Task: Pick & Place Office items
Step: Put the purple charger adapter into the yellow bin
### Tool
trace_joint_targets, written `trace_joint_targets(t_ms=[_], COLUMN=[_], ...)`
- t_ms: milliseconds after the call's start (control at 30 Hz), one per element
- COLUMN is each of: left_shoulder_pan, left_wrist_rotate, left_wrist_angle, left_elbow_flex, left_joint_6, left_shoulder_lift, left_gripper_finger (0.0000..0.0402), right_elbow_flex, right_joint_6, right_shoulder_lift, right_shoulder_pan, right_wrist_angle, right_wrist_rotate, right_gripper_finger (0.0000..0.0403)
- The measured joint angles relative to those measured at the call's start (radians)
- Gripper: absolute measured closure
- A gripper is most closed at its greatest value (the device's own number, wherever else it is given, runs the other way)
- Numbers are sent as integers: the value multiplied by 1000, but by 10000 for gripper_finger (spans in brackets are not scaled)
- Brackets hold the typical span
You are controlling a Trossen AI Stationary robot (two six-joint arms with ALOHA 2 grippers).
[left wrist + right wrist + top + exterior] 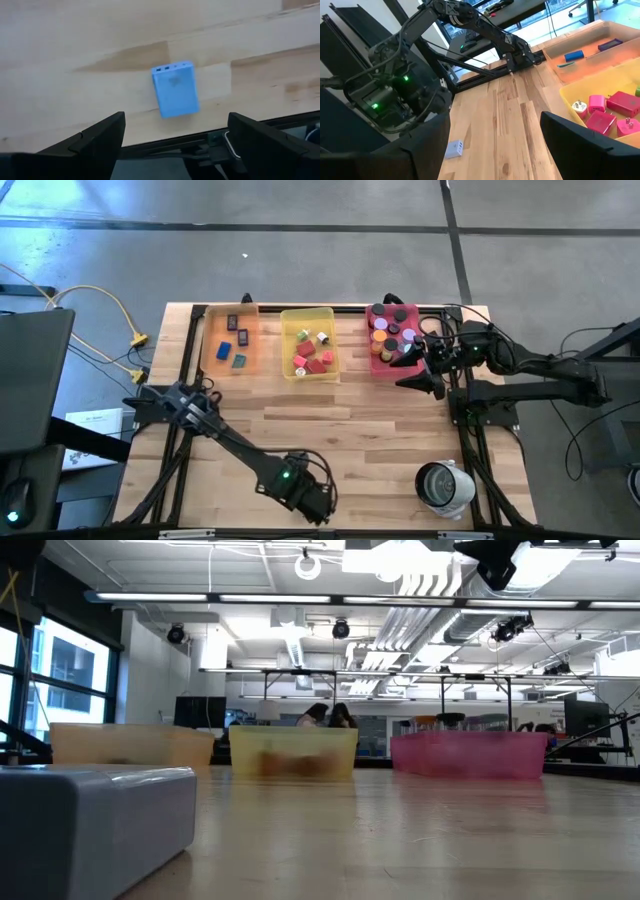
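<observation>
Left gripper [172, 137] hangs low over the table's [380, 430] near edge, jaws spread wide and empty, a small blue rectangular charger block [175, 89] lying flat on the wood just beyond its fingertips. Right gripper [418, 380] sits released too, beside the pink tray [376, 363] of round-lidded jars at the far right. Orange tray [208, 340] and yellow tray [286, 340] line the far edge, small pieces inside.
</observation>
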Motion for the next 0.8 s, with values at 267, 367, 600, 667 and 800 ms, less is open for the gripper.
trace_joint_targets(t_ms=[267, 367, 600, 667, 800], left_shoulder_pan=[7, 17, 40, 38, 37], left_wrist_rotate=[67, 66, 26, 25, 89], left_wrist_angle=[17, 17, 39, 66, 129], left_elbow_flex=[0, 0, 0, 0, -1], left_joint_6=[-59, -102, -4, 20, -56], left_shoulder_lift=[2, 2, 2, 2, 2], left_gripper_finger=[57, 57, 57, 57, 57], right_elbow_flex=[0, 0, 0, 0, 0], right_joint_6=[0, 0, -8, -8, -8], right_shoulder_lift=[2, 2, 2, 2, 2], right_shoulder_pan=[0, 0, 0, 0, 0], right_wrist_angle=[-7, -18, -55, -57, -58], right_wrist_rotate=[-4, -4, -2, -1, 0], right_gripper_finger=[104, 104, 104, 104, 104])
